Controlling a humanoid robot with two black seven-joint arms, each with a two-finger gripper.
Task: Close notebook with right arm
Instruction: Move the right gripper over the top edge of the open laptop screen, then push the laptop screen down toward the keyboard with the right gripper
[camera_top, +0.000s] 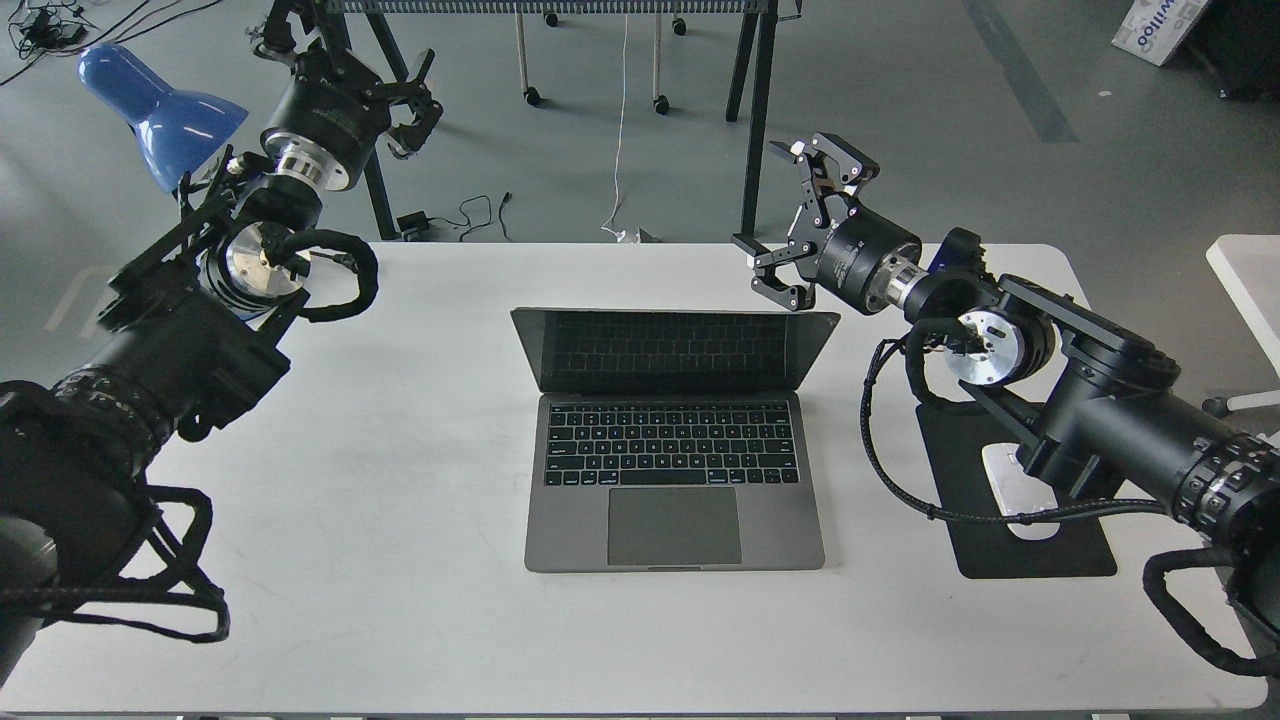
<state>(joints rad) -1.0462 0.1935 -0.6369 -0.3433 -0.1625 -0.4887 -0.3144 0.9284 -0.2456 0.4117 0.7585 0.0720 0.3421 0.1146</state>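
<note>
The space-grey notebook (675, 460) sits open in the middle of the white table (400, 560), keyboard and trackpad toward me. Its lid (675, 350) leans back from the keys, and the black screen mirrors the keyboard. My right gripper (795, 220) is open, its fingers spread wide, just behind and above the lid's top right corner. I cannot tell whether a finger touches the lid. My right arm (1080, 400) reaches in from the lower right. My left gripper (400, 85) is open and empty, held high at the back left, far from the notebook.
A black mouse pad (1040, 550) with a white mouse (1025, 495) lies right of the notebook, under my right arm. A blue lamp (160, 100) stands at the back left by my left arm. Black table legs and cables are on the floor beyond the far edge.
</note>
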